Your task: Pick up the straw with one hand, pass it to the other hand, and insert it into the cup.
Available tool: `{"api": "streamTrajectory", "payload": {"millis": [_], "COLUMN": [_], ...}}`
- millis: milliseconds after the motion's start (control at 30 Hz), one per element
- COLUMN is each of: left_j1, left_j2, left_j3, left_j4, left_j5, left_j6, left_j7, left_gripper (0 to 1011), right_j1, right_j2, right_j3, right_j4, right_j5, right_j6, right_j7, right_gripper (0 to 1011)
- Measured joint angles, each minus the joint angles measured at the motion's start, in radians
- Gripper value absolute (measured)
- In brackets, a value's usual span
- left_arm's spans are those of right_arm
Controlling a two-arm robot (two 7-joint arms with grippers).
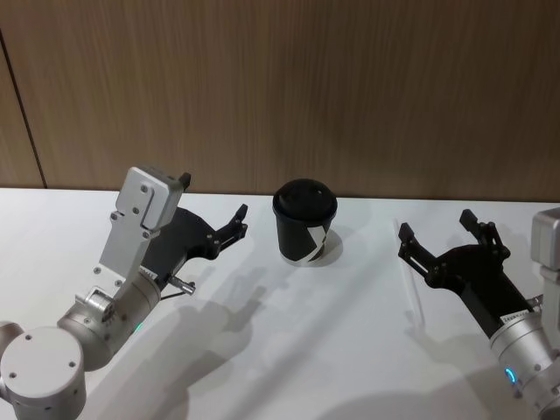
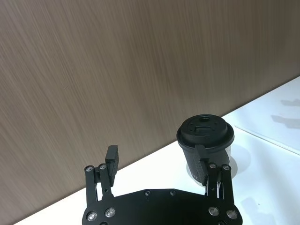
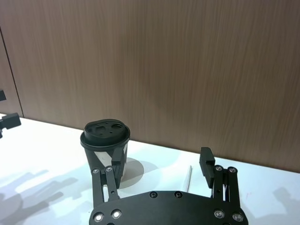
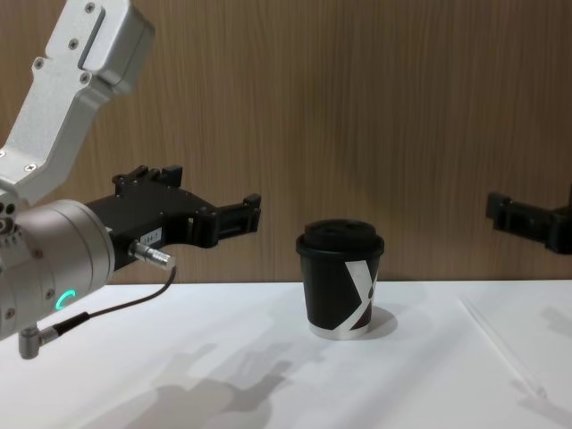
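Right gripper (image 1: pixel 436 226) and left gripper (image 1: pixel 238 220) both hang open and empty; the straw (image 1: pixel 410 282) lies flat on the table (image 1: pixel 280 359) right of the cup (image 1: pixel 304 223), below the right gripper. I'd lower that one with jaws straddling the straw crosswise and pinch near one end — that leaves length for the left one to take.
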Motion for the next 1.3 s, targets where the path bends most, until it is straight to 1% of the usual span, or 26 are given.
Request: {"api": "streamTrajectory", "payload": {"millis": [300,533,667,733,767,867,967,1300], "left_j1": [0.0,0.0,0.0,0.0,0.0,0.0,0.0,0.0], "left_j2": [0.0,0.0,0.0,0.0,0.0,0.0,0.0,0.0], "left_j3": [0.0,0.0,0.0,0.0,0.0,0.0,0.0,0.0], "left_j4": [0.0,0.0,0.0,0.0,0.0,0.0,0.0,0.0], "left_j5": [0.0,0.0,0.0,0.0,0.0,0.0,0.0,0.0], "left_j6": [0.0,0.0,0.0,0.0,0.0,0.0,0.0,0.0], "left_j7": [0.0,0.0,0.0,0.0,0.0,0.0,0.0,0.0], "left_gripper": [1000,1000,1000,1000,1000,1000,1000,1000], "right_j1": [0.019,0.033,0.038,0.042,0.042,0.047,0.053,0.066], "right_j2": [0.015,0.031,0.038,0.04,0.04,0.04,0.036,0.023], "right_j3": [-0.001,0.0,0.001,0.004,0.004,0.007,0.012,0.021], "right_j4": [0.029,0.045,0.052,0.056,0.056,0.061,0.066,0.08], "right_j5": [-0.011,-0.011,-0.005,0.002,0.002,0.011,0.021,0.04], "right_j6": [0.013,0.056,0.09,0.12,0.12,0.155,0.198,0.29], "right_j7": [0.025,0.053,0.068,0.076,0.076,0.081,0.084,0.085], "right_gripper": [1001,1001,1001,1001,1001,1001,1001,1001]}}
